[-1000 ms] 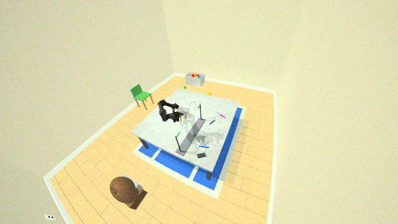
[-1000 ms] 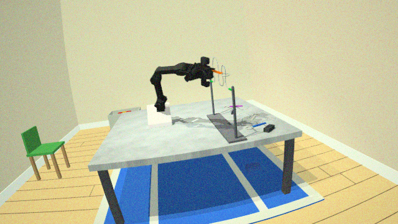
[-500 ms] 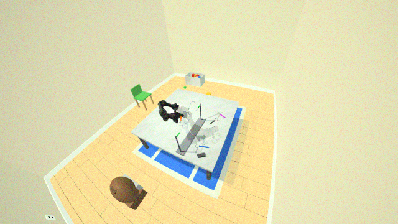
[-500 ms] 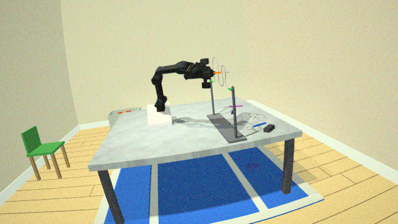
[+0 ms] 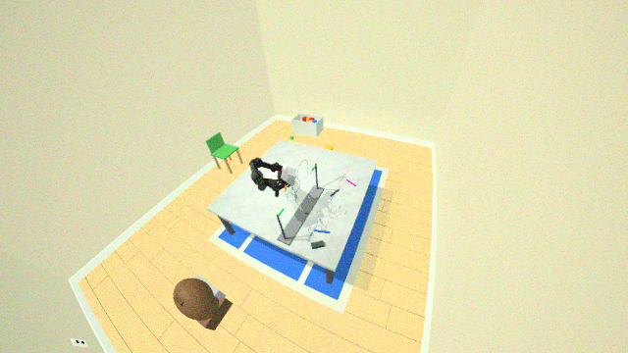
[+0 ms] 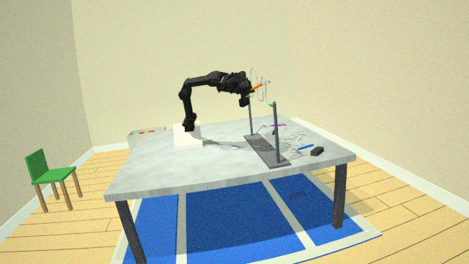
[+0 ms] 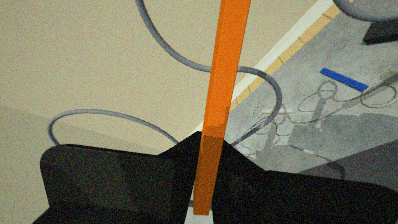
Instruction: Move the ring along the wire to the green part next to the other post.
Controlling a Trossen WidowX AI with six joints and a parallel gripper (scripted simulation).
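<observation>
My gripper point(image 5: 285, 185) point(image 6: 250, 90) point(image 7: 205, 138) is shut on the orange handle point(image 5: 286, 188) point(image 6: 257, 87) point(image 7: 224, 65), which slants up and away from the fingers. The ring point(image 6: 269, 81) shows small at the handle's far end, around the middle of the wire's span; exact clearance from the wire is too small to tell. The curved grey wire point(image 7: 278, 95) loops behind the handle. One green part point(image 5: 314, 169) point(image 6: 249, 96) is at the far post point(image 5: 317, 177) point(image 6: 250, 119), the other point(image 5: 281, 212) point(image 6: 271, 105) at the near post point(image 5: 281, 227) point(image 6: 276, 136). The ring is outside the wrist view or cannot be made out there.
The posts stand on a dark base plate point(image 5: 300, 218) point(image 6: 261, 147) on the table point(image 6: 157, 165). Beyond it lie a blue bar point(image 5: 322, 231) point(image 6: 305, 147) point(image 7: 344, 79), a black block point(image 5: 318, 244) point(image 6: 316, 151) and a magenta bar point(image 5: 351, 182) point(image 6: 280, 125).
</observation>
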